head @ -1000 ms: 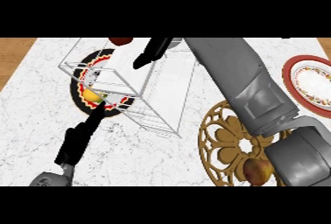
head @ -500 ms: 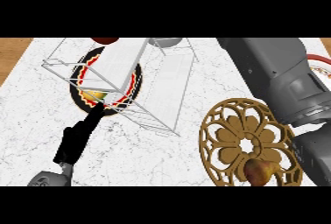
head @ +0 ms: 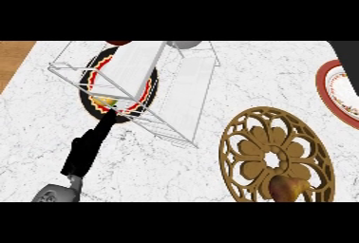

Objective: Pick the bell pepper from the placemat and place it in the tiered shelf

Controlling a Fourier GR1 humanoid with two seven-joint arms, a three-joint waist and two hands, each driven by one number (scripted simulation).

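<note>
Right arm almost gone from view, left hand [head: 89, 147] fingers straight beside tiered shelf [head: 140, 90], bell pepper [head: 289, 188] unmoved on placemat [head: 245, 142]

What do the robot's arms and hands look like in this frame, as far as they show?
Only the left arm shows clearly: a narrow black hand, long and blocky, joined at the lower edge to a rounded grey wrist piece with a lighter ring. No cables or markings are visible. At the upper right corner a dark sliver may be the other arm; no right hand shows.
</note>
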